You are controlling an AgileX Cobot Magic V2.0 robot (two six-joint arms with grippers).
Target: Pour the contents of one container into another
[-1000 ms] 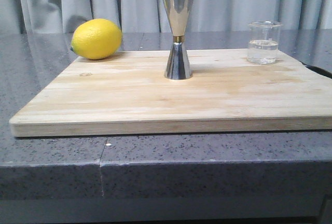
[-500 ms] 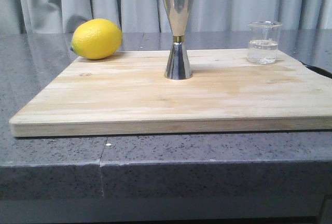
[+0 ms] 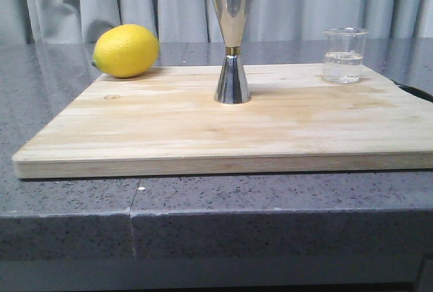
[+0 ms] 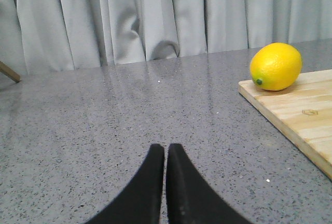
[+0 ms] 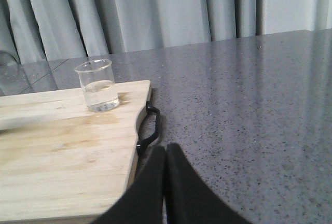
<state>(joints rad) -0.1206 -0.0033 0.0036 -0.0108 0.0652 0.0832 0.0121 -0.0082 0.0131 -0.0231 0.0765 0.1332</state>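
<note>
Both grippers sit low over the bare counter, off the board, each holding nothing. Left gripper [image 4: 165,154]: black fingers pressed together, only a hairline seam between them, over the grey speckled countertop [image 4: 129,110] to the left of the wooden cutting board [image 3: 223,119]. Right gripper [image 5: 166,156]: fingers likewise closed tip to tip, just beside the board's right edge and near its black handle [image 5: 148,130].

Neither arm shows in the front view. Board lies flat on the countertop, its near edge close to the counter's front.

Steel jigger [image 3: 233,43] stands upright near the board's middle, toward the back, hourglass-shaped with a thin gold band at the waist, wide mouth up. Whether it holds anything cannot be told.

Glass beaker [image 3: 344,55] stands upright at the board's far right corner, well apart from the jigger, not touched by either gripper. Clear liquid fills roughly its lower half. From the right wrist view it sits near the handle end of the board.

Lemon [image 3: 126,50] rests at the far left corner of the board, well apart from the jigger.

Grey pleated curtain [image 3: 135,1] hangs behind the counter.
</note>
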